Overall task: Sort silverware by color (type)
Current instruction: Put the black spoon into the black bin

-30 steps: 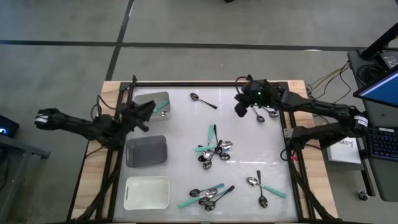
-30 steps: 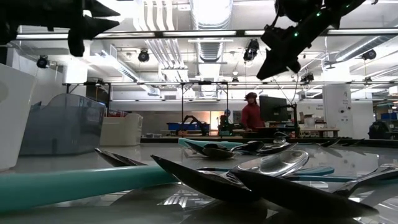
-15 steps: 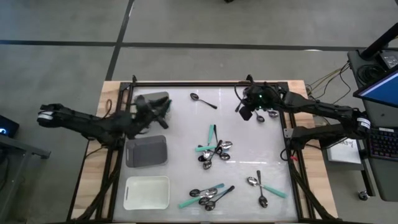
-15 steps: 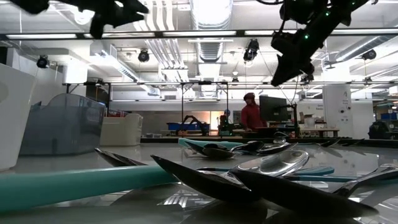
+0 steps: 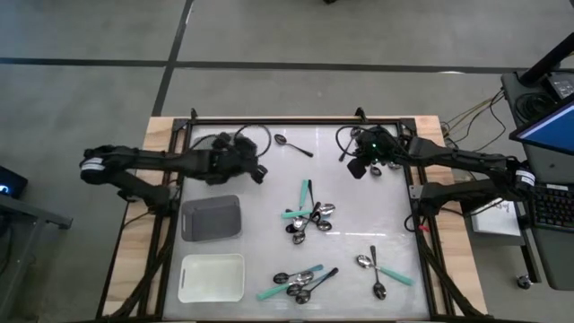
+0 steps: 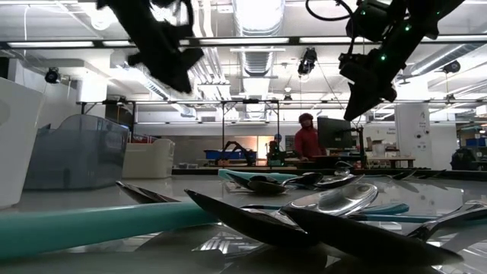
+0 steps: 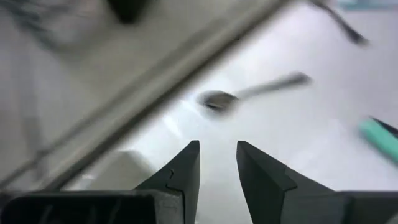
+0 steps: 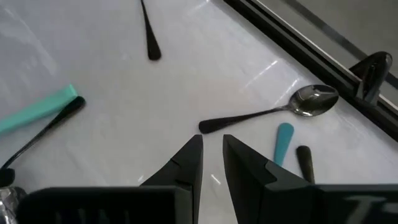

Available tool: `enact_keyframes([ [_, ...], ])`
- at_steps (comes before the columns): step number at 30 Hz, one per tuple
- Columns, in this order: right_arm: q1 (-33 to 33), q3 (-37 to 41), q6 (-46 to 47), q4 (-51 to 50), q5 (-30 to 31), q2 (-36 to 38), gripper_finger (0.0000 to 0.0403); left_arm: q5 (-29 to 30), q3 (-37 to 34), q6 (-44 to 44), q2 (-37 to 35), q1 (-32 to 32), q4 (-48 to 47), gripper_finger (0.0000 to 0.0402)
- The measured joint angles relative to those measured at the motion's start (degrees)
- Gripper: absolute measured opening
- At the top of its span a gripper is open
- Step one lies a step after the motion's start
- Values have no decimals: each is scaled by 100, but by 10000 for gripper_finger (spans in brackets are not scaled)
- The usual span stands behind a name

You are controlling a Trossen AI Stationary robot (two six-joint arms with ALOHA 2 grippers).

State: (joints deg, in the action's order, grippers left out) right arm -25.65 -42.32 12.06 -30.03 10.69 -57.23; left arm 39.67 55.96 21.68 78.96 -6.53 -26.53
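Okay, quick change: my left gripper [image 5: 257, 172] has swung off the far-left tray corner and out over the table, fingers [image 7: 183, 168] spread, nothing between them. It now faces a lone spoon [image 5: 292, 145] by the far edge, still apart from it. My right gripper [image 5: 357, 168] has dropped a bit and shifted a little to the right and nearer. Its fingers stand a narrow slit apart and are empty, hanging over a black-handled spoon [image 8: 267, 114].

Meaning, as I read it: a drop-off is probably done and both arms are lining up new picks.

Most of the silverware is unsorted: a middle pile [image 5: 308, 218], a near pile [image 5: 300, 283] and a pair near right [image 5: 377, 269]. The grey tray [image 5: 211, 218] and white tray [image 5: 212, 277] look bare.

Surface: glossy white table [image 5: 260, 242], reflective, black frame rail around it.

Room: workshop with strip lights, a blue bin [image 6: 76, 160], and a person in a red top [image 6: 307, 141] far back.
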Motion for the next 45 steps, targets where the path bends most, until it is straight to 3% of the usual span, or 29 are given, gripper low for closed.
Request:
enact_keyframes([
  [5,0,1,47,28,-4,-2,54,-2223,-52,-1280,511,-622,1143,90],
  [7,0,1,87,27,-4,-4,54,-2809,-50,-1710,725,-837,1442,90],
  [10,0,1,100,28,-4,-4,54,-2600,-50,-2383,1031,-1072,1811,90],
  [14,0,1,103,28,-6,-4,54,-956,-46,-2707,1493,-1248,2103,90],
  [16,0,1,103,28,-6,-4,54,-630,35,-2686,1686,-1259,1894,90],
  [22,0,1,102,37,-6,-7,54,-1860,537,-3002,2246,-1240,1416,90],
  [28,0,1,103,43,-8,-9,54,-2016,1538,-3973,3061,-1306,1428,90],
  [31,0,1,102,42,-8,-9,54,-2416,2100,-4238,3486,-1422,1152,90],
  [45,0,1,-224,69,-6,-9,54,-3375,3223,-4372,4295,-2139,661,90],
])
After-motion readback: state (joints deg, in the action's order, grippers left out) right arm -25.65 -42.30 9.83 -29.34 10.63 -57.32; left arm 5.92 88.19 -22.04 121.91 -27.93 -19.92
